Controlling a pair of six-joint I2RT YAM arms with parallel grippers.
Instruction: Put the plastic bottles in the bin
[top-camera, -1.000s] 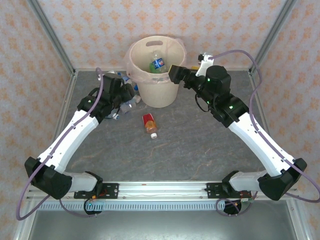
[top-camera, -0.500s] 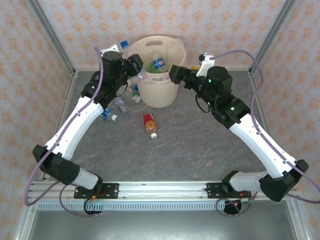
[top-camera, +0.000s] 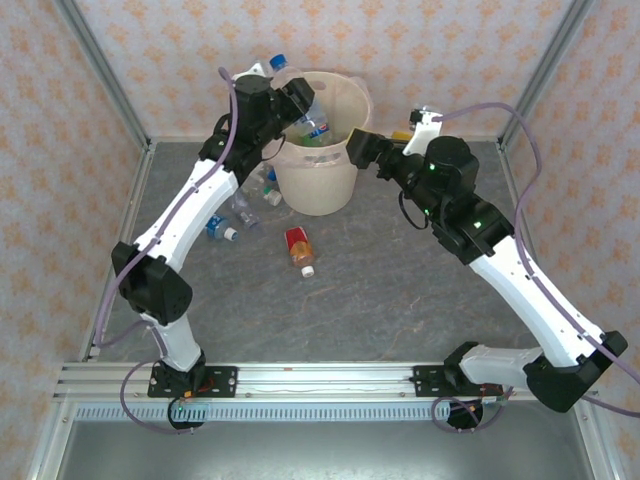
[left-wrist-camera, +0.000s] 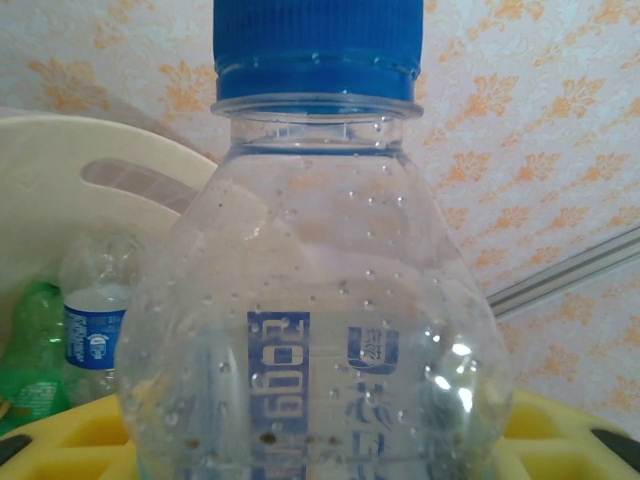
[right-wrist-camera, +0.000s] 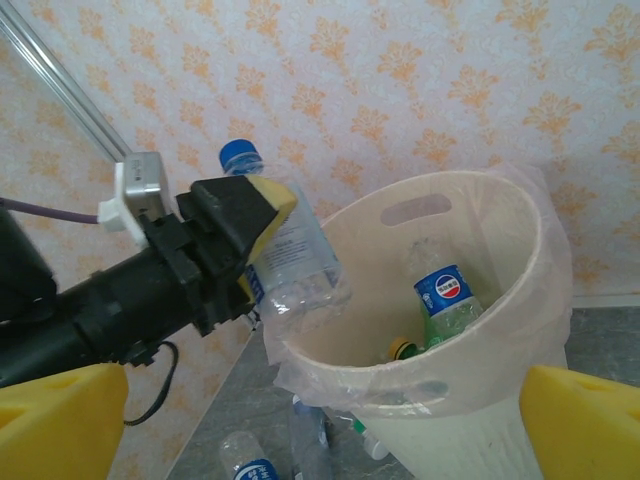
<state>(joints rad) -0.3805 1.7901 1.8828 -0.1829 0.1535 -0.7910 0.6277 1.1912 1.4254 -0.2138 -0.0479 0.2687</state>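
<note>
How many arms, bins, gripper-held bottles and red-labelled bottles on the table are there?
Arms: 2
Bin: 1
Bottle held in the left gripper: 1
Red-labelled bottle on the table: 1
Total: 5

Clear glossy plastic bottle (left-wrist-camera: 320, 300) — matt bin (right-wrist-camera: 500, 255)

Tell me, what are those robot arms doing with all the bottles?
They are putting plastic bottles into the bin. The left hand grips a clear blue-capped bottle and holds it up at the bin's rim, not yet dropped. The right hand is open and empty beside the bin. A few bottles in the bin are done. Other bottles lie on the table, including a red-labelled bottle.
</note>
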